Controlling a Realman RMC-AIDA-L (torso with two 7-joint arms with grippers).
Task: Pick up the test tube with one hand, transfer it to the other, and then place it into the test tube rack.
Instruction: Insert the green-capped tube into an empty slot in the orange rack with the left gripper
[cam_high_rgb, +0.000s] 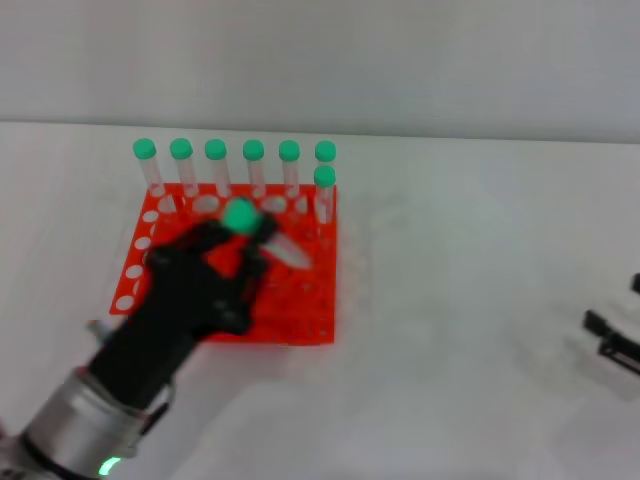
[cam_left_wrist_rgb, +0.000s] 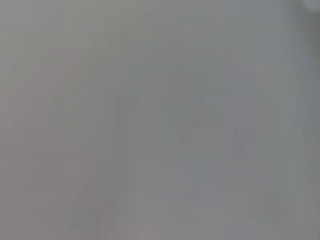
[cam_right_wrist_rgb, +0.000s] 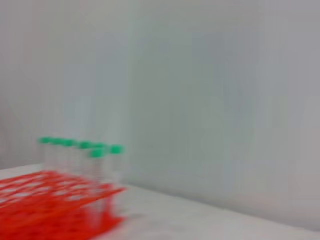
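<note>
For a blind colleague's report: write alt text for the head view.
The left gripper holds a green-capped test tube tilted over the orange-red test tube rack, which has seven capped tubes standing along its far edge. The right gripper sits at the table's right edge.

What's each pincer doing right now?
Left pincer: closed on the test tube, over the test tube rack.
Right pincer: at the table's right edge, opening, empty.

The left arm, thick and silver-white with a small green light near its wrist, reaches forward and up from the lower left. Its black left gripper (cam_high_rgb: 245, 245) hangs over the work, fingers closed around something slim. The right gripper (cam_high_rgb: 615, 335) sits low at the far right edge, apart.
</note>
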